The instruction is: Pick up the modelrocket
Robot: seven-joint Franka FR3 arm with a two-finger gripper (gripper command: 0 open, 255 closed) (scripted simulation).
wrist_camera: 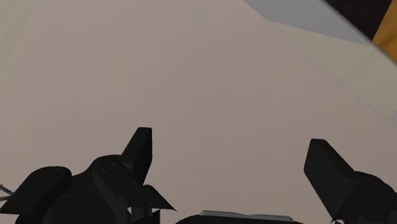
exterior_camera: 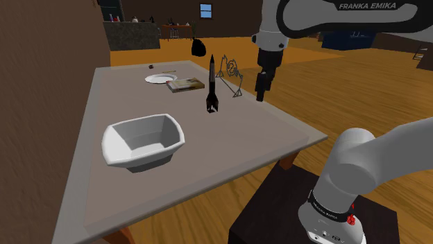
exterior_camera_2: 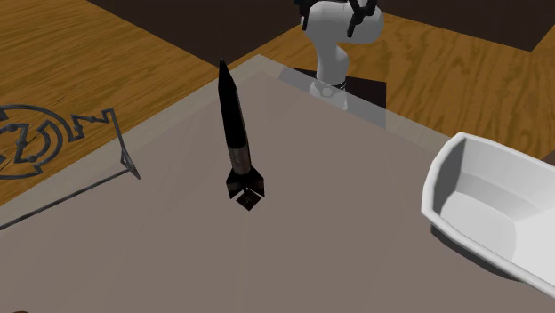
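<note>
Grey desk [exterior_camera: 229, 152] carrying an upright slim black model rocket [exterior_camera: 211, 86].
Black end effector [exterior_camera: 260, 97] hangs nearby, fingers wide apart; white arm [exterior_camera: 347, 17] reads "FRANKA EMIKA".

The black two-finger gripper [exterior_camera: 261, 97] hangs over the flat grey tabletop [exterior_camera: 229, 149], its fingers [wrist_camera: 140, 151] standing apart above a bare patch of it. In the shoulder view, the thin grey wire-frame ornament [exterior_camera: 231, 73] stands just left of the fingers, and the slim black model rocket [exterior_camera: 211, 84] stands upright a little farther left, touching neither. Beyond the rocket from the fingers lie the flat tan box [exterior_camera: 186, 84] and, just beside it, the round white plate [exterior_camera: 159, 78], while the angular white bowl [exterior_camera: 142, 142] sits well apart from the fingers, left and nearer the camera.
</note>
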